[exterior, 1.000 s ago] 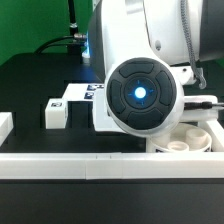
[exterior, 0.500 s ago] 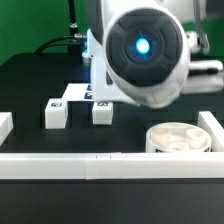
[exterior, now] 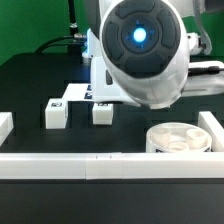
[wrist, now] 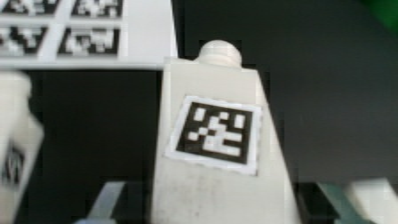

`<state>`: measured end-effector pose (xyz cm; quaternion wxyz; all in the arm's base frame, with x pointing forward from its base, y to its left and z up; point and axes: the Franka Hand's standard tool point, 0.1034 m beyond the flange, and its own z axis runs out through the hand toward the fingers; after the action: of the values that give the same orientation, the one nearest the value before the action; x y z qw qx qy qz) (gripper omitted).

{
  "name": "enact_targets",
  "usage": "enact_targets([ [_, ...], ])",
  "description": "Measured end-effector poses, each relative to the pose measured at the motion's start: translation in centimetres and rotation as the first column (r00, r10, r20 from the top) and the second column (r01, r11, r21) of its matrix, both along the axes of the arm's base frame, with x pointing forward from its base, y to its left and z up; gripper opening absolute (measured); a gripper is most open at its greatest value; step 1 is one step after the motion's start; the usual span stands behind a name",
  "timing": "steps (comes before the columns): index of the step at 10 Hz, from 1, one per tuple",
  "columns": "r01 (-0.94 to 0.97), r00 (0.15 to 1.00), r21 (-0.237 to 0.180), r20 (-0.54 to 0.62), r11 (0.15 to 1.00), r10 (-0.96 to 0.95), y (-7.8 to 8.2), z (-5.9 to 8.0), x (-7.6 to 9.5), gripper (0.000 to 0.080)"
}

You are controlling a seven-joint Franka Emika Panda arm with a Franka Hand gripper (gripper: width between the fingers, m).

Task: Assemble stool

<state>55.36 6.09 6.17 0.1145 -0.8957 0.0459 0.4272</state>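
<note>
In the wrist view a white stool leg [wrist: 217, 120] with a black-and-white tag is held above the black table between my fingers. My gripper [wrist: 226, 198] is closed on it. Both fingers show beside the leg. A second leg [wrist: 11, 125] lies at the picture's edge. In the exterior view two legs [exterior: 55, 114] [exterior: 101, 114] lie on the table and the round seat [exterior: 178, 139] lies at the exterior view's right. The arm [exterior: 140, 50] hides the gripper there.
The marker board [wrist: 80, 30] lies just beyond the leg; it also shows in the exterior view [exterior: 78, 95]. White border rails run along the front [exterior: 100, 163] and at the exterior view's right [exterior: 213, 125]. A short rail piece [exterior: 5, 125] stands at the exterior view's left.
The arm has risen, so that the seat and the second leg now show. In the last half second it kept rising.
</note>
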Motion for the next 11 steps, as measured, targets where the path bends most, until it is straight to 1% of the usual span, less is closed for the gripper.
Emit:
enact_targets([
  [1, -0.005, 0.997, 0.009, 0.074, 1.0, 0.005, -0.2, 1.4, 0.7, 0.0325],
  [2, 0.01, 0.987, -0.006, 0.162, 1.0, -0.009, -0.2, 2.6, 1.8, 0.0325],
  [3, 0.03, 0.968, -0.018, 0.25, 0.999, -0.024, -0.4, 4.1, 2.8, 0.0325],
  [4, 0.039, 0.95, -0.027, 0.312, 0.999, -0.029, -0.3, 5.3, 3.4, 0.0325],
  [5, 0.069, 0.898, -0.044, 0.437, 0.997, -0.043, -0.4, 4.8, 4.6, 0.0325],
  [6, 0.091, 0.854, -0.057, 0.518, 0.994, -0.049, -0.5, 4.8, 4.7, 0.0325],
  [7, 0.118, 0.788, -0.067, 0.614, 0.991, -0.052, -0.6, 4.9, 5.2, 0.0325],
  [8, 0.142, 0.718, -0.075, 0.694, 0.987, -0.05, -0.6, 4.9, 5.2, 0.0325],
  [9, 0.153, 0.677, -0.08, 0.735, 0.985, -0.045, -0.6, 4.8, 5.2, 0.0325],
  [10, 0.164, 0.561, -0.091, 0.828, 0.982, -0.018, 0.2, 5.4, 6.4, 0.0325],
  [11, 0.158, 0.437, -0.093, 0.9, 0.983, 0.015, 1.8, 6.2, 6.6, 0.0325],
])
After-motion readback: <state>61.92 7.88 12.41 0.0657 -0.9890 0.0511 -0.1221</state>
